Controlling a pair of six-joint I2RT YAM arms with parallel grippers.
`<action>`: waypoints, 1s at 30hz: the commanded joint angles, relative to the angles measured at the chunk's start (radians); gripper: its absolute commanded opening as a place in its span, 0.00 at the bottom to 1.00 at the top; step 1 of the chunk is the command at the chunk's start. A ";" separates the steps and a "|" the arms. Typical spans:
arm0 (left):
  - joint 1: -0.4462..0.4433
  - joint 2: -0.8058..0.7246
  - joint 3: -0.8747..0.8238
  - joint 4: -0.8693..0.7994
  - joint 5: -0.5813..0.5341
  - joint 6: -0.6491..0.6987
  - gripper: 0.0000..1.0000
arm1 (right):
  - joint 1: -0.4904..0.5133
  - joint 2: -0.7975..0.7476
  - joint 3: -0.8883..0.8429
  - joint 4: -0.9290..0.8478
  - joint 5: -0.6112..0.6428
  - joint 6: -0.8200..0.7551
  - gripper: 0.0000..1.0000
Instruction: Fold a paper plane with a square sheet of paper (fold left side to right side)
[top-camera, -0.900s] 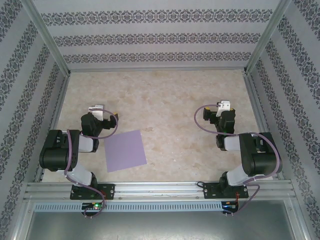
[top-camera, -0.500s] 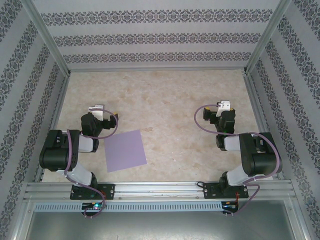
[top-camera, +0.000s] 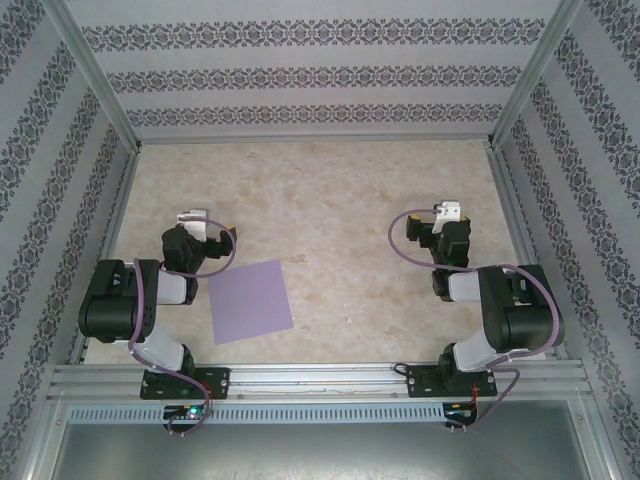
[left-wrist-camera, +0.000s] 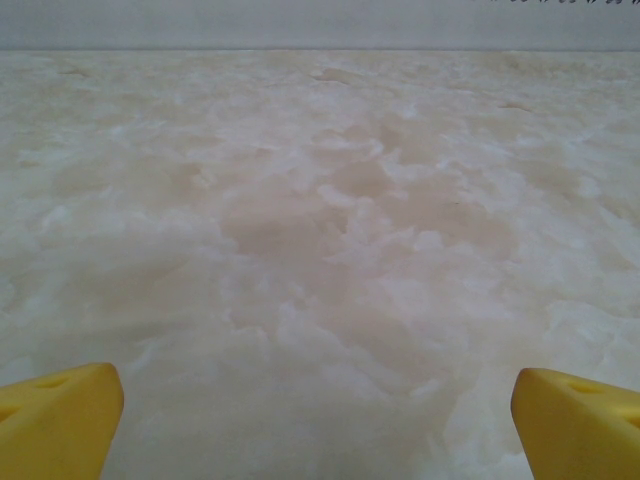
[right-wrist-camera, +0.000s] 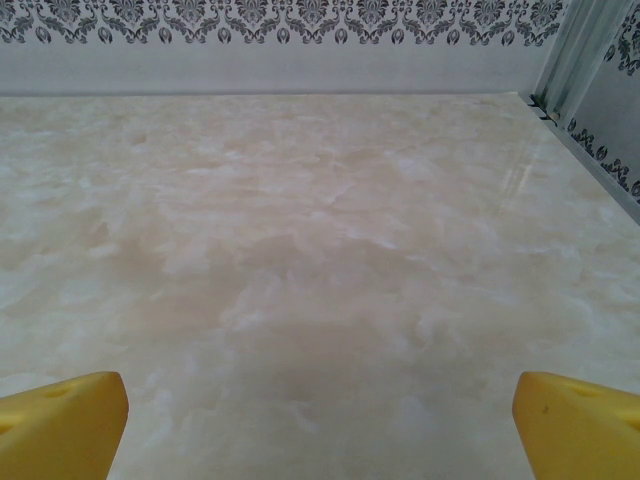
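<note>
Jaws spread wide on left gripper (left-wrist-camera: 320, 420) and right gripper (right-wrist-camera: 320, 425); square sheet of paper (top-camera: 250, 301) lies apparently unfolded

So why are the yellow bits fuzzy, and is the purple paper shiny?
Left wrist view: the yellow fingertips are close up, edges soft. Top view: the square sheet of paper is evenly lit, no glare. Right wrist view: faint sheen on the table at right.

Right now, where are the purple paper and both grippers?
square sheet of paper (top-camera: 251, 301): top view, sheet's middle.
left gripper (left-wrist-camera: 320, 415): left wrist view, between fingertips.
right gripper (right-wrist-camera: 320, 415): right wrist view, between fingertips.
</note>
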 joint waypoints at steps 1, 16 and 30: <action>-0.009 -0.004 0.019 0.004 0.020 0.019 0.99 | 0.005 0.002 0.004 0.032 0.014 0.012 0.98; -0.009 -0.006 0.017 0.007 -0.081 -0.019 0.99 | 0.005 0.002 0.005 0.032 0.013 0.013 0.98; -0.009 -0.394 0.026 -0.334 -0.226 -0.088 0.99 | -0.008 -0.269 -0.028 -0.189 0.042 0.067 0.98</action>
